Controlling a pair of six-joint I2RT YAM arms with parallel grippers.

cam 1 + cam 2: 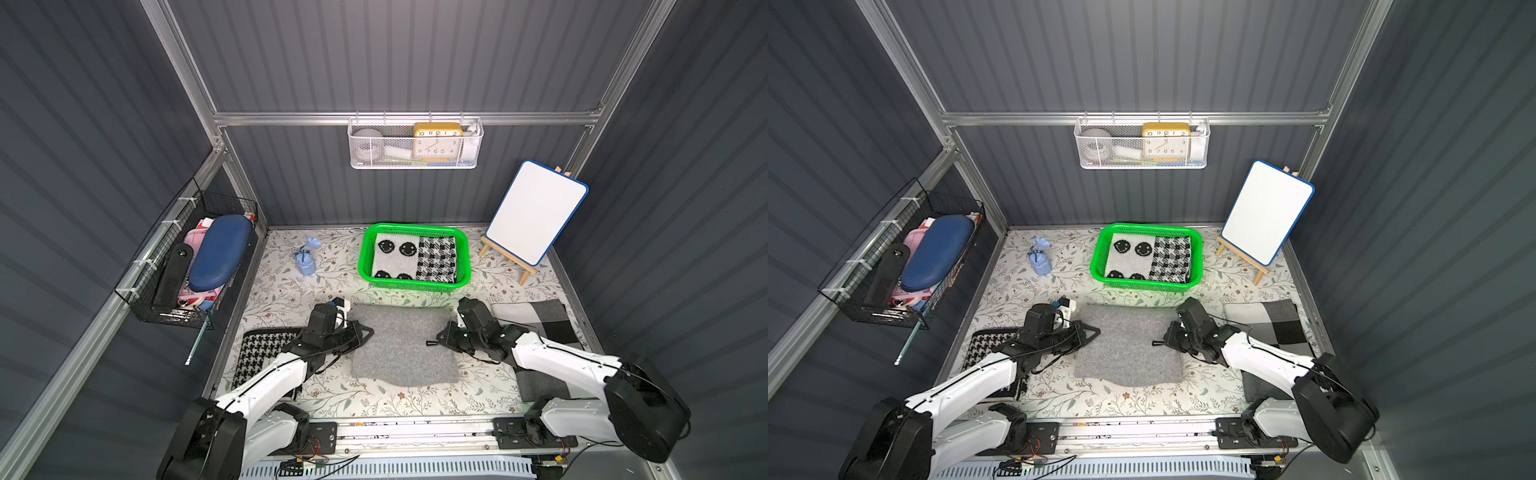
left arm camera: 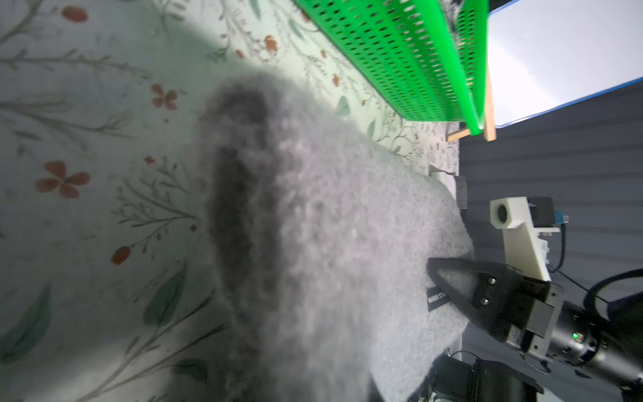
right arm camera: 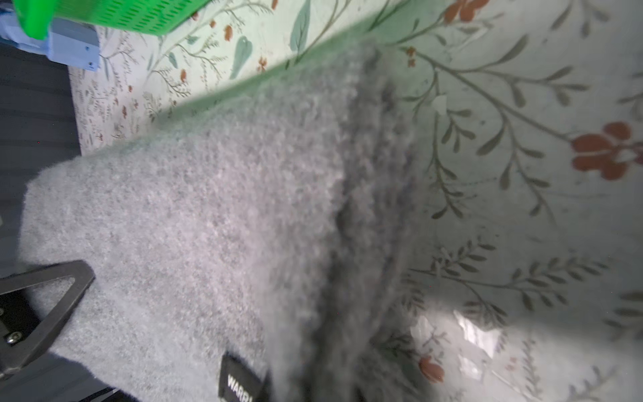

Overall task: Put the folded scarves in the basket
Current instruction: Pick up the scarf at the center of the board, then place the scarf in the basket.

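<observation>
Two scarves already lie folded in the green basket (image 1: 409,284) at the far middle of the table (image 1: 374,399): a smiley-face scarf (image 1: 392,257) on its left, a checked scarf (image 1: 436,259) on its right. But the one in play is not in yet! The grey scarf (image 1: 401,345) is held folded a little off the table, just near of the basket, its far edge close to the basket's near wall without touching it. By my reading the folding is done and the pickup is the step in hand. The lift has begun; the carry to the far side and the drop remain.

Left to right now. The left gripper (image 1: 368,331) sits at the scarf's left edge. In the right wrist view its upper finger (image 3: 82,273) lies on top of the wool, the lower one is hidden, but that pinch is closed. The grey scarf is in the middle, between both arms. The right gripper (image 1: 442,336) is at the right edge, beside the small black label (image 2: 436,300), jaws together and clamped on the scarf. The grey scarf is raised a little off the table.
</observation>
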